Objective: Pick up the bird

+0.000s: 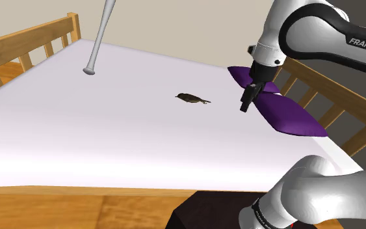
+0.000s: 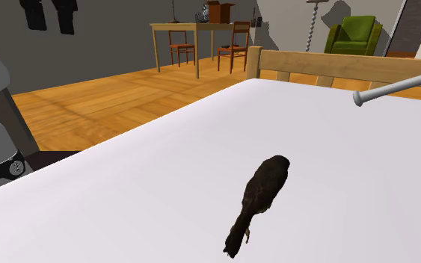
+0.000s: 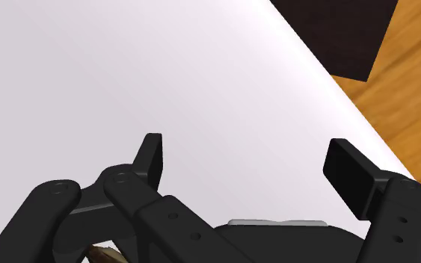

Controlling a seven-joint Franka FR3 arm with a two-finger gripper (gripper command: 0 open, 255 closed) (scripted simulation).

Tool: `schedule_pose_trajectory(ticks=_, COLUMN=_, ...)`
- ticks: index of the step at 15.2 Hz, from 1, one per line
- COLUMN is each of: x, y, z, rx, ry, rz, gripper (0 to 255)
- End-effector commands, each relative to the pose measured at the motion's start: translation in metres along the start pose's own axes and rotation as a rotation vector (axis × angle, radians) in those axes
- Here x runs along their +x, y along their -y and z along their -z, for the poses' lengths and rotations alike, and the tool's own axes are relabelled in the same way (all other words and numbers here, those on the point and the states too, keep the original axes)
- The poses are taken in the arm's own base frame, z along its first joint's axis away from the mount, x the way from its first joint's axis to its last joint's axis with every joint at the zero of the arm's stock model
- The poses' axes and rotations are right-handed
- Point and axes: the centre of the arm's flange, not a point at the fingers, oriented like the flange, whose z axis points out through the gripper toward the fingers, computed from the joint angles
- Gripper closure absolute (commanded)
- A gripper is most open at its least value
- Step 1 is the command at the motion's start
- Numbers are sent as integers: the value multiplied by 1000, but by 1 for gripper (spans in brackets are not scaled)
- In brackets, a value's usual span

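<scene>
The white arm (image 1: 308,29) bends over in the shoulder view; its black tool (image 1: 247,103) points downward; fingers (image 3: 150,157) stand wide apart.

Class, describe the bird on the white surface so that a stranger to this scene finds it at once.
Start with the wide white surface framed by wooden rails. Near its middle, between the grey bat and the purple shape, lies the bird. It is the smallest thing there, dark brown, with a thin tail.
</scene>
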Motion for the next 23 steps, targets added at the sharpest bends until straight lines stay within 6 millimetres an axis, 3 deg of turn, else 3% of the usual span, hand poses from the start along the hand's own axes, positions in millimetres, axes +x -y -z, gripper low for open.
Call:
schedule_pose_trajectory(ticks=1, x=0, y=0, z=0, rx=0, ry=0, rz=0, gripper=0)
schedule_pose_trajectory(ticks=12, x=92, y=-92, z=-60, rx=12, ry=-31, rz=237, gripper=0)
schedule_pose_trajectory(ticks=23, x=205, y=-160, z=-118, rx=25, ry=-61, rz=473, gripper=0)
